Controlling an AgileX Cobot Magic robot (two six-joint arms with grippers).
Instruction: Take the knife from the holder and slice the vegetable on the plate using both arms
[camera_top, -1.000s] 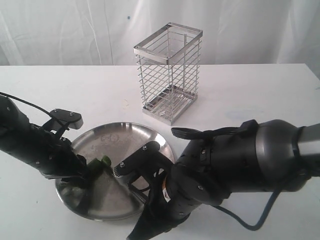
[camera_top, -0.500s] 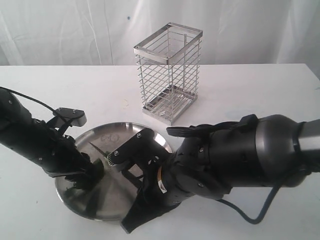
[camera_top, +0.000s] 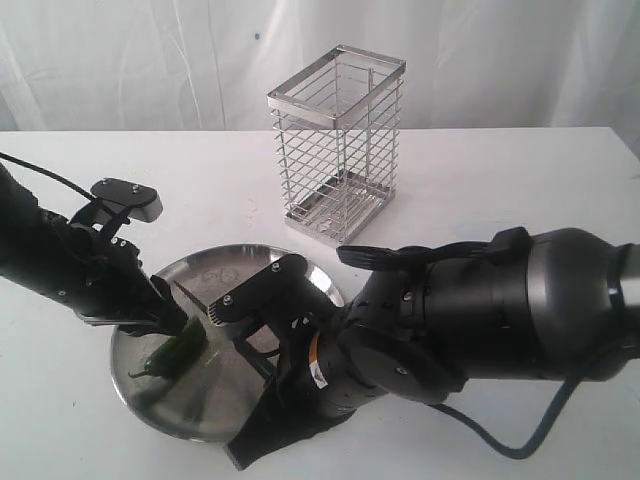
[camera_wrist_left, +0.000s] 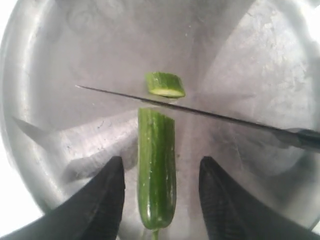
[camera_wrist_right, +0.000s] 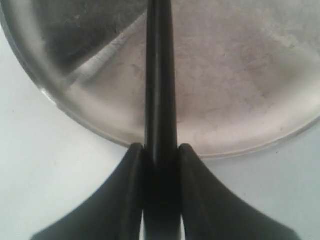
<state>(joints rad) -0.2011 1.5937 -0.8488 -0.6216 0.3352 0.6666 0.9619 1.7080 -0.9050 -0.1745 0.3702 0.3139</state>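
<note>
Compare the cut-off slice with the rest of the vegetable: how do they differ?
The slice is a short stub; the rest of the vegetable is long and keeps its stem. The slice lies free beyond the knife; the rest lies between the left gripper's open fingers. Both are green and rest on the plate.

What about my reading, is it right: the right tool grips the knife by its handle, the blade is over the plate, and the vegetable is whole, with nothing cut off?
Not quite. The vegetable is not whole: the left wrist view shows one slice cut off, lying on the plate beyond the knife. The rest is right.
</note>
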